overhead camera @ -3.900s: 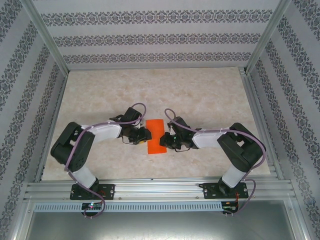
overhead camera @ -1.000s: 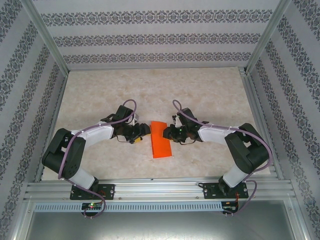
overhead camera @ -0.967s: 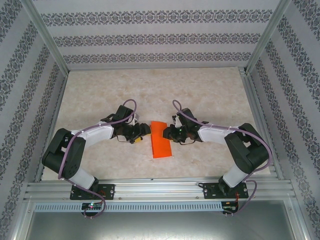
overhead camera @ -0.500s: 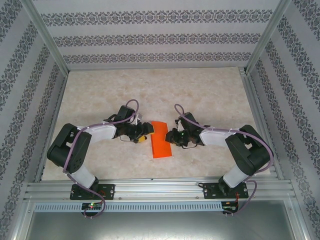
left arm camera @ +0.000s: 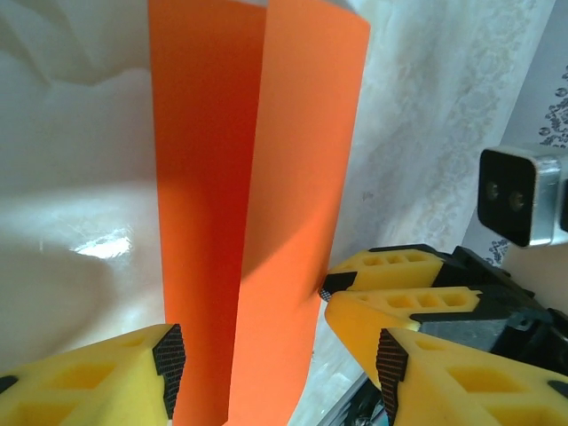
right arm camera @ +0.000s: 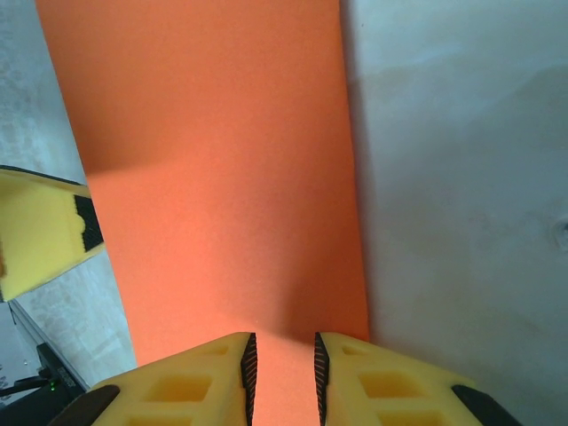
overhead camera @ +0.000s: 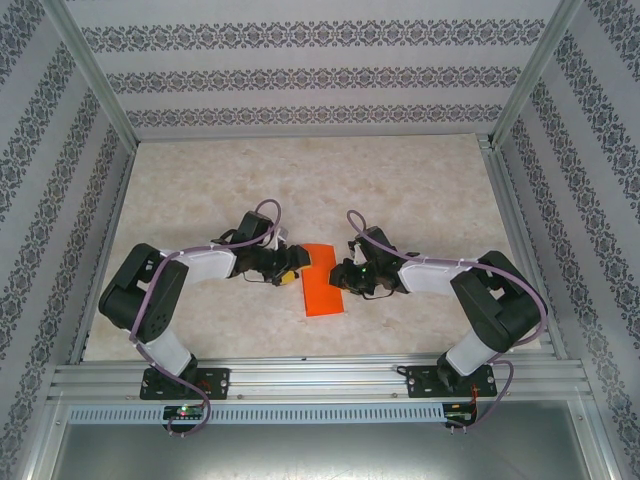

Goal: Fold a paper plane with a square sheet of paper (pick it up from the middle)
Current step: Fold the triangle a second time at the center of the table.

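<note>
Square sheet of paper (overhead camera: 320, 283), folded, lying mid counter (overhead camera: 300, 180): light, limp, easily creased. Left claw (overhead camera: 290, 270) released, straddling one long edge; right claw (overhead camera: 344, 277) narrowly parted over the other. Best pinched mid-edge.

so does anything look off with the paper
yes, the folded orange sheet lies slightly slanted on the table, and in the left wrist view it isn't flat: its two panels meet at an angle along the crease, one in shadow. no tear or spill shows.
</note>
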Controlling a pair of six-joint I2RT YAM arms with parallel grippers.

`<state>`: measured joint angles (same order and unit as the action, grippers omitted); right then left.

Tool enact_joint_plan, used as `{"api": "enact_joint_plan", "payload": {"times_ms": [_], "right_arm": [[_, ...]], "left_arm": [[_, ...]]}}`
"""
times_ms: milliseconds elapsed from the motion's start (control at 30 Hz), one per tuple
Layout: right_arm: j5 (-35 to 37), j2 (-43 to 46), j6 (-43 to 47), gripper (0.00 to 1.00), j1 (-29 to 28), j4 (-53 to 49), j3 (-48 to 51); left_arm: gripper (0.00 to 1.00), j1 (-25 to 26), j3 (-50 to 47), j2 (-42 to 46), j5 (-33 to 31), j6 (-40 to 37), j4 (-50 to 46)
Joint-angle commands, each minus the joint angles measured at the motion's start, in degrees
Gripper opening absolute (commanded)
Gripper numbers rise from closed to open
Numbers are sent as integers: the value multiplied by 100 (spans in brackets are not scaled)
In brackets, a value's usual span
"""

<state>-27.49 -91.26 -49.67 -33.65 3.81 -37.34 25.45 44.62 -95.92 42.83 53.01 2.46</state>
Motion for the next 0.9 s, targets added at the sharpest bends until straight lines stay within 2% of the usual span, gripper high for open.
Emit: {"api": "enact_joint_plan", "payload": {"times_ms": [0, 133, 367, 500, 567, 733, 867], "right_arm": [[68, 234, -41, 26, -72, 76, 68], [115, 324, -50, 26, -67, 70, 121], [102, 419, -73, 27, -72, 103, 182], [140, 511, -48, 27, -69, -16, 199], [277, 632, 13, 27, -72, -184, 217], [490, 932, 33, 28, -72, -433, 366], [722, 1456, 90, 29, -203, -605, 458]], "left_arm": [[62, 74, 25, -39, -60, 82, 146], [61, 89, 17, -65, 25, 113, 215], [50, 218, 79, -216, 161, 175, 384], [38, 303, 142, -300, 187, 165, 414], [28, 311, 162, -322, 162, 143, 356], [11, 311, 422, -322, 15, -433, -470], [6, 311, 735, -382, -90, -868, -1292]]}}
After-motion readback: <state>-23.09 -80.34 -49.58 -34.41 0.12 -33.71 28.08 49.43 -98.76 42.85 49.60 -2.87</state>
